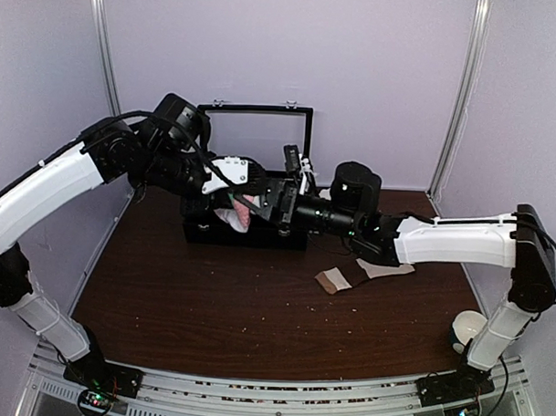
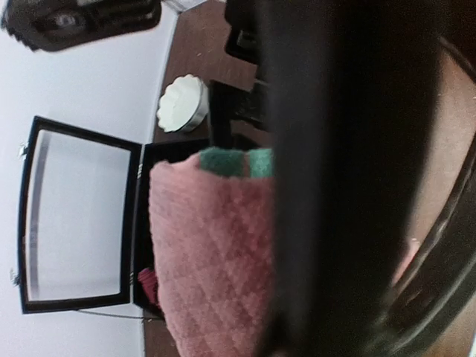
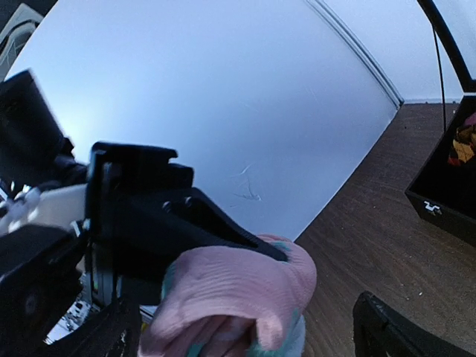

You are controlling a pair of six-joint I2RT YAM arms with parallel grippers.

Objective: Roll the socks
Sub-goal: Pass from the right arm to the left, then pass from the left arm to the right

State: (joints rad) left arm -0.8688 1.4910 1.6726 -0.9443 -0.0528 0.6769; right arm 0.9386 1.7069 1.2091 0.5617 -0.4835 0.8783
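Two socks: your left jaws clamp the pink sock (image 1: pixel 243 212), a quilted knit bunched into a rounded lump over the hard black case (image 1: pixel 245 236); your right jaws clamp it too. Inside the case lies an orange and dark red bundle (image 3: pixel 461 145). At four o'clock from it, the cream sock (image 1: pixel 385 269) lies flat on the tabletop (image 1: pixel 211 306).
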